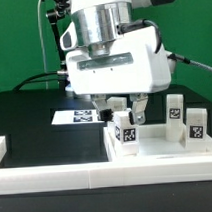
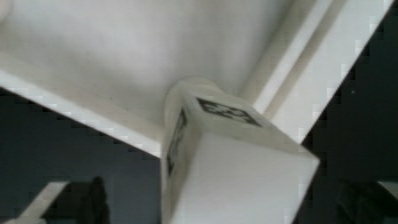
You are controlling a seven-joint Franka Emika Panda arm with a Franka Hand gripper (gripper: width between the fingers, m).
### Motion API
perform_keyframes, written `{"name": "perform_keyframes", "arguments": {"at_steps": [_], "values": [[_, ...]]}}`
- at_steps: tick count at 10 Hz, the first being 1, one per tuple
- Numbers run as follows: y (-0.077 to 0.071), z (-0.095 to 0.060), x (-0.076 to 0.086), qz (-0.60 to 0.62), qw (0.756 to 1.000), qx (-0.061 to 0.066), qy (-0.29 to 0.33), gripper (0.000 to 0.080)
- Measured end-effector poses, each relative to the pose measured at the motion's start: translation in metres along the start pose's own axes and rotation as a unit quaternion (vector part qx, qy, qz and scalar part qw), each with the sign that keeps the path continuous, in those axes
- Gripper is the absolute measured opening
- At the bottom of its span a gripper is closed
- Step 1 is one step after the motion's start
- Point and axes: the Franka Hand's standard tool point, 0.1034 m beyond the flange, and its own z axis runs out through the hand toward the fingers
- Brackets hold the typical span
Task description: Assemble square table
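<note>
The white square tabletop lies flat on the black table at the exterior view's right, its raised rim showing. A white tagged leg stands upright at its near-left corner. My gripper hangs straight over this leg with a finger on each side, open, with gaps to the leg. In the wrist view the same leg fills the middle, tag up, over the tabletop and its rim. My gripper straddles it, and one dark finger stands clear of the leg. Two more legs stand on the tabletop's right part.
The marker board lies flat on the table behind and left of the gripper. A long white border wall runs along the front edge, with a short white piece at the left. Black cables hang behind the arm.
</note>
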Motion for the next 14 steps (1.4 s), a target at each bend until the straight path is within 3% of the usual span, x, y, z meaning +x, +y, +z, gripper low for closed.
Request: {"name": "perform_keyframes", "arguments": {"at_steps": [5,8,10,14], "values": [[-0.0034,0.0036,-0.0070,-0.165,0.986,-0.001,-0.003,0.0649],[-0.0053,0.0033,-0.0080,-0.261,0.965,-0.004,-0.002,0.0649],[-0.0068,0.0031,-0.0088,-0.343,0.939,-0.015,0.001,0.0649],[-0.0023,0.0022,-0.0033,-0.452,0.892,-0.016,0.000,0.0649]]}}
